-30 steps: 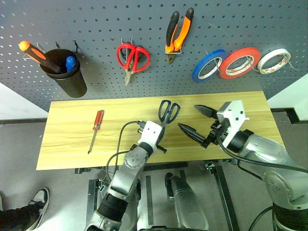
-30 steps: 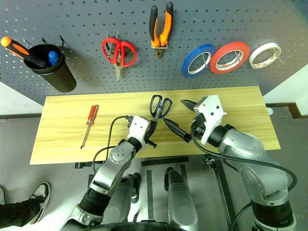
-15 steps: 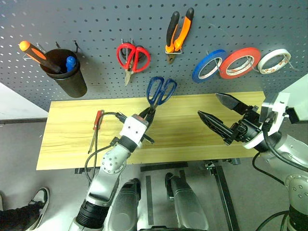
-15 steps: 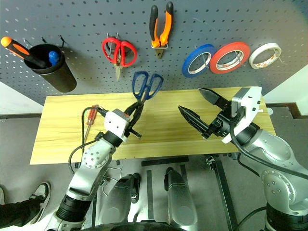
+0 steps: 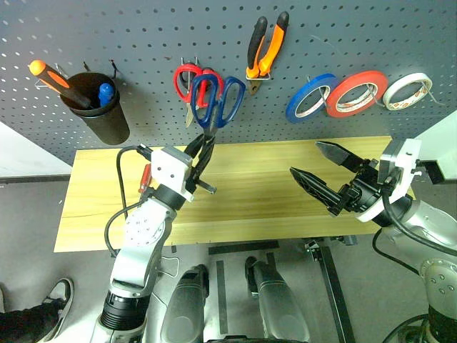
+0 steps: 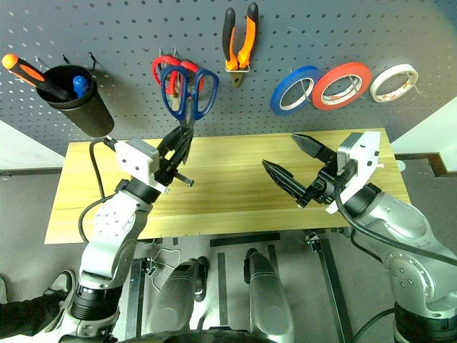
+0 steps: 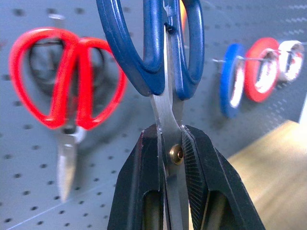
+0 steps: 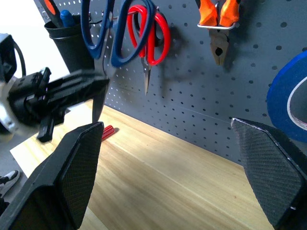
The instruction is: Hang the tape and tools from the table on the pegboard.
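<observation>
The steel scissors with dark blue handle loops (image 5: 216,101) are up off the table, handles uppermost, blades pinched near the pivot between the two black fingers of the left gripper (image 7: 170,158), which is clamped tight on them. The loops hang right in front of the red-handled scissors (image 5: 187,82) that occupy a hook on the dark grey perforated pegboard (image 5: 143,36), and there's the first worry: from the head views the blue loops overlap the red ones, so a push straight in could knock the red pair or snag both on one hook. I can't make out a free hook beside them, so finding one is a judgement call. The grip is a thin one, on flat smooth steel near the pivot, and the weight sits up top in the handles; a tilt of the wrist could let the scissors swivel or slide out and drop to the long light-wood tabletop (image 5: 271,179). A loop must go over a peg, and a slightly twisted approach could simply bump the board. Further out, the orange-and-black pliers (image 5: 265,47) hang in their bracket, and the bright red roll of tape (image 5: 355,93) sits on its peg between the blue roll (image 5: 309,97) and the white roll (image 5: 406,91). The slim red-handled tool (image 5: 145,177) lies on the table behind the left arm, not yet hung. The right gripper (image 5: 325,174) hovers over the table with its fingers spread wide, carrying nothing, well apart from the scissors.
</observation>
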Available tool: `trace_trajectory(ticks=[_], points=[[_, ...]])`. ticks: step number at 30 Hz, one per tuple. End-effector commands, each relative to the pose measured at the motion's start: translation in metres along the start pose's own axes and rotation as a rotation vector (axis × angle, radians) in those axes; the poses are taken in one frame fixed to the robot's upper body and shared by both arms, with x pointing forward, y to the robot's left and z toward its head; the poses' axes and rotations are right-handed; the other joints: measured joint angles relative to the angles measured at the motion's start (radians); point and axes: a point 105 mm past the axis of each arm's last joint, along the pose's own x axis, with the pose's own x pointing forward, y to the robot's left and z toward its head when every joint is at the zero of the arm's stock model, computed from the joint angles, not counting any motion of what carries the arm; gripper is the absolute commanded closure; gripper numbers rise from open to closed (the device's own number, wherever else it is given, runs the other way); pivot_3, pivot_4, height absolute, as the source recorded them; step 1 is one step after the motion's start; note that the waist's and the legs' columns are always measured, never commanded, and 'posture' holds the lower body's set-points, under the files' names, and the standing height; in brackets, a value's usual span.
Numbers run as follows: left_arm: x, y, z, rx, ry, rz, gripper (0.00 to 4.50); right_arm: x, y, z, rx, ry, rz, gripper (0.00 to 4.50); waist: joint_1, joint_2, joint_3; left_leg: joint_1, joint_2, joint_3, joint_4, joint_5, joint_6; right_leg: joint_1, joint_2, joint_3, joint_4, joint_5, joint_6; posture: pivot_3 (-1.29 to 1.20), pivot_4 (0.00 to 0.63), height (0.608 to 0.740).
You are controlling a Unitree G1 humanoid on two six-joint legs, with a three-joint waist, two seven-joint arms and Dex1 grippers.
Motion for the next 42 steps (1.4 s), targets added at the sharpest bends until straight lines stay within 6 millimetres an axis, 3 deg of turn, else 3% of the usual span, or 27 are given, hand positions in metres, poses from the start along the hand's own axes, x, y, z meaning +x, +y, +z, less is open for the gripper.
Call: trace_trajectory(ticks=[1,23,33,41,42], points=[[0.002,0.011,0.013,0.002,-0.048,0.003,4.19,-0.005,-0.001,0.007,-0.039,-0.016,-0.007,0.0,0.0,0.0,0.0,0.0,0.0,0.0,0.0,0.0,0.0,0.0,0.0,0.0,0.0,0.0,0.0,0.04,0.348,0.74],[0.005,0.041,0.004,0.04,-0.019,0.051,4.19,-0.007,-0.005,0.006,-0.048,0.006,-0.02,0.0,0.0,0.0,0.0,0.0,0.0,0.0,0.0,0.0,0.0,0.0,0.0,0.0,0.001,0.0,0.0,0.04,0.351,0.74],[0.01,0.071,-0.011,0.104,0.023,0.136,4.19,-0.006,-0.005,0.008,-0.053,0.008,-0.021,0.0,-0.001,0.0,0.0,0.0,0.0,0.0,0.001,0.0,0.0,0.0,0.0,0.0,0.002,0.0,0.0,0.03,0.351,0.74],[0.012,0.072,-0.014,0.095,0.019,0.155,4.2,-0.007,-0.003,0.01,-0.052,-0.002,-0.01,0.0,-0.003,0.0,0.0,0.0,0.0,0.001,0.001,0.0,0.0,-0.001,0.0,0.0,0.002,0.0,0.0,0.03,0.345,0.74],[0.011,0.073,-0.014,0.084,0.013,0.164,3.86,-0.007,-0.003,0.01,-0.053,-0.001,-0.01,0.0,-0.003,0.0,0.0,0.0,0.0,0.001,0.001,0.0,0.0,-0.001,0.0,0.0,0.002,0.0,0.0,0.03,0.345,0.74]])
